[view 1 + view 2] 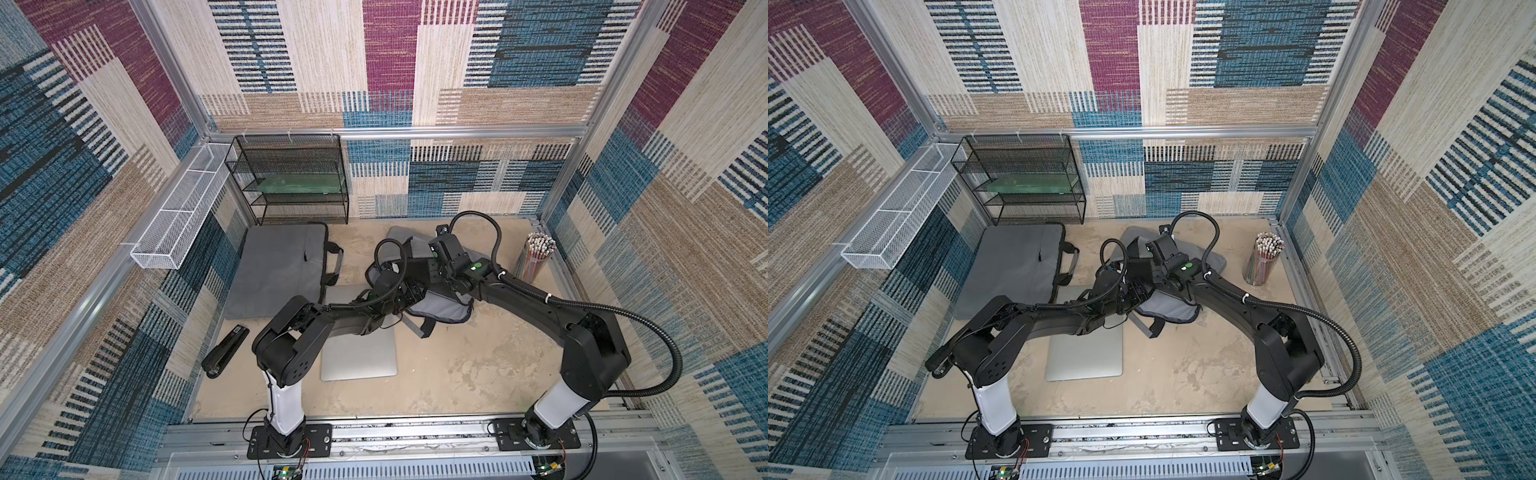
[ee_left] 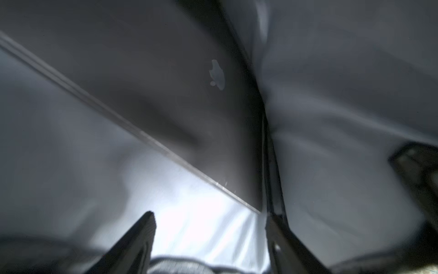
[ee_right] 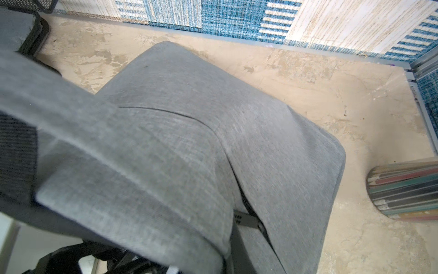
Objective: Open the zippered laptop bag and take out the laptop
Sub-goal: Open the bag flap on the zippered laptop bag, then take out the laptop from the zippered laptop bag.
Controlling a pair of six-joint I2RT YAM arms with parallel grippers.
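L gripper: jaws stood apart, nothing btwn them but pale lining; both fingers dark & blurred in the L wrist view; just ahead of them lay a dark lid w/ a pale logo, its bright edge running slantwise, grey fabric beyond a black seam on its other side; couldn't tell whether that lid belonged to the silver laptop on the table or to another machine.

R gripper: closed; its fingers were hidden in every view, but the R wrist view had a grey flap of the laptop bag raised close across the lens, so it appeared pinched on the bag's upper edge.

In both top views the 2 wrists met over that bag, which lay crumpled mid-table toward the back; its mouth gaped toward the L arm w/ blue-grey lining showing; a strap hung on the near side.

The silver laptop lay flat on the table, shut, outside the bag & just beside its mouth on the near-left; its middle was hidden under the L forearm.

Further out: a 2nd grey bag flat at back left, apart from the 1st; a black stapler near the L arm's shoulder; a pencil cup at back right, near the bag but not touching; a black mesh shelf & a white mesh tray at the back-left corner.
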